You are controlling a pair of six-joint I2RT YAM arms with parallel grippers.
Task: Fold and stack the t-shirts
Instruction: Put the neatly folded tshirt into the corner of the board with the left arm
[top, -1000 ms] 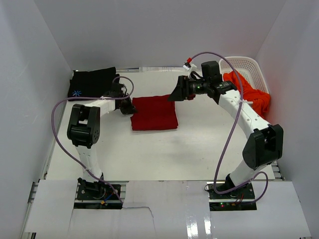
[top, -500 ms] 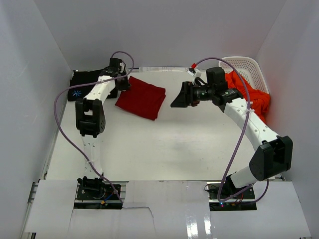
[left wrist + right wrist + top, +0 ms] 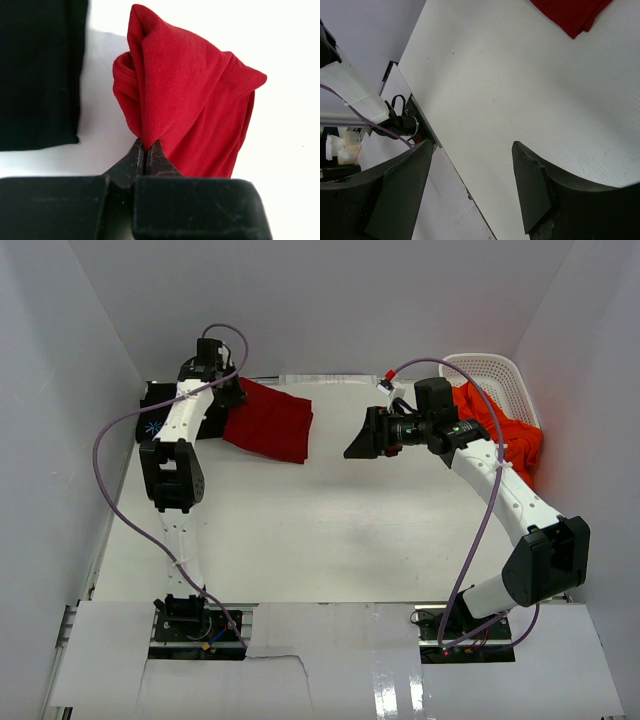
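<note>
We log left arm [image 3: 183, 418] extended far back, jaws pinching dark red t-shirt [image 3: 190, 100]. Right arm [image 3: 497, 477] raised, jaws apart, empty.

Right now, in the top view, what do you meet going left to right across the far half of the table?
black shirt → red shirt → right gripper → orange shirt
</note>
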